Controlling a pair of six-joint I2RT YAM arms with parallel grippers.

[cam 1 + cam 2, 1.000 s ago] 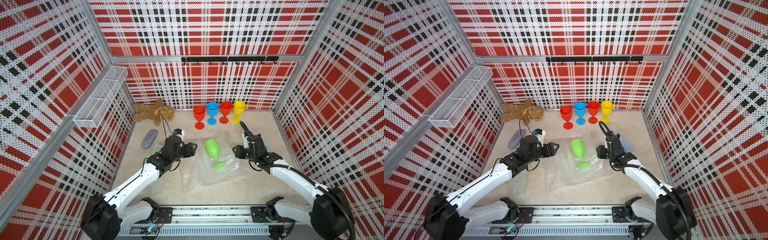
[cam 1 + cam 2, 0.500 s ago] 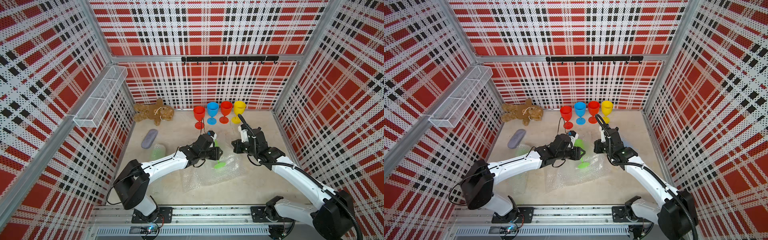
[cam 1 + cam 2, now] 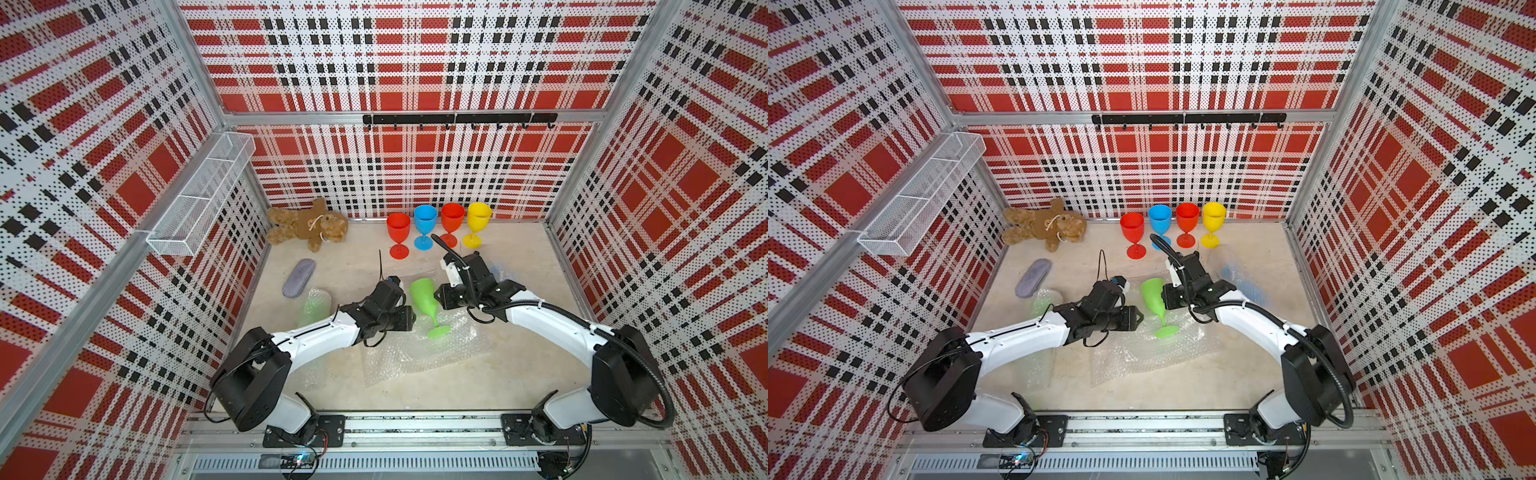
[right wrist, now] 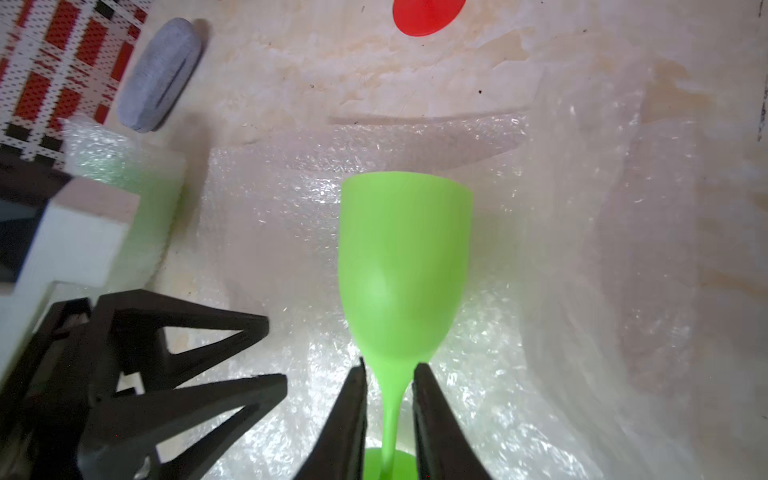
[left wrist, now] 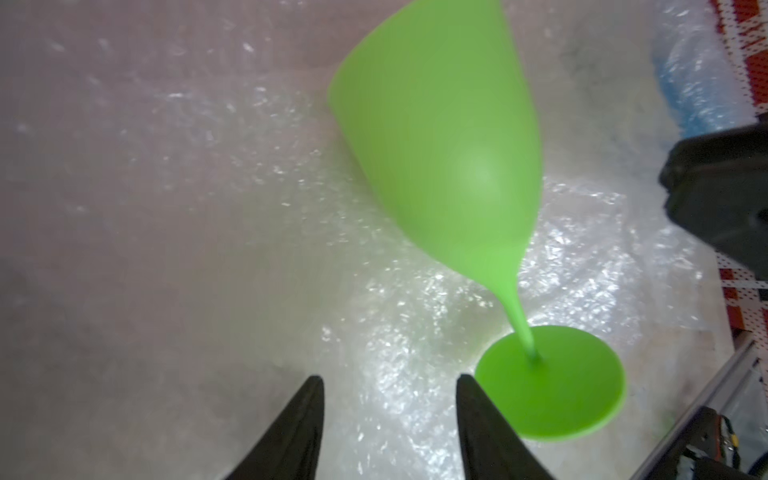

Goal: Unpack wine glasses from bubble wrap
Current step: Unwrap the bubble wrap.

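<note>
A brown teddy bear (image 3: 307, 224) lies in the far left corner of the pale, mottled desk (image 3: 519, 374), close to the back wall. Nearer along the left wall, apart from the bear, a grey oval pouch (image 3: 299, 277) lies flat; it shows in both top views and in the right wrist view (image 4: 160, 75). Above them a white wire basket (image 3: 199, 195) with dividers hangs on the left wall. A black hook rail (image 3: 457, 119) runs across the back wall. The perforated walls (image 3: 395, 62) carry red, black and white plaid.
</note>
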